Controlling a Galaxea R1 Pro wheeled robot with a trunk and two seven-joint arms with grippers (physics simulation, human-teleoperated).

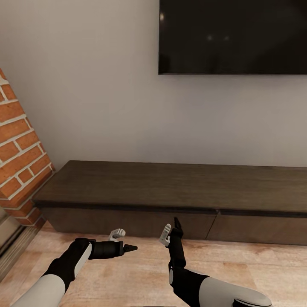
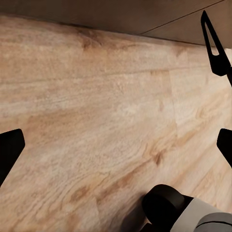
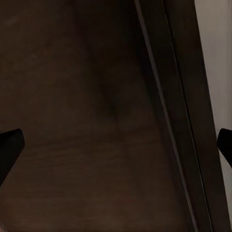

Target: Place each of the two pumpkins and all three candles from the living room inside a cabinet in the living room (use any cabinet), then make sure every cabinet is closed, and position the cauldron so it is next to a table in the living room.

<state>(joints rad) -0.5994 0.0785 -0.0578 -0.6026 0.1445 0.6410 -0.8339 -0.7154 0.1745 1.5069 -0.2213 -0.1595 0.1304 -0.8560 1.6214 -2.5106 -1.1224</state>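
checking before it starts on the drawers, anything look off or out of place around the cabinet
Nothing stands out. The cabinet sits square against the wall, its drawer fronts flush and shut, under the TV. Both grippers hover with jaws open: left gripper, right gripper.

The cabinet [image 1: 170,192], a long, low dark-brown wood unit, stands against the grey wall, drawer fronts shut.

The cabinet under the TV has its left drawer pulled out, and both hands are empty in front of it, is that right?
Not quite. In the head view the cabinet has its drawer fronts flush and shut; nothing is pulled out. The rest holds: it sits under the TV, and the left hand and right hand are both open and empty in front of it.
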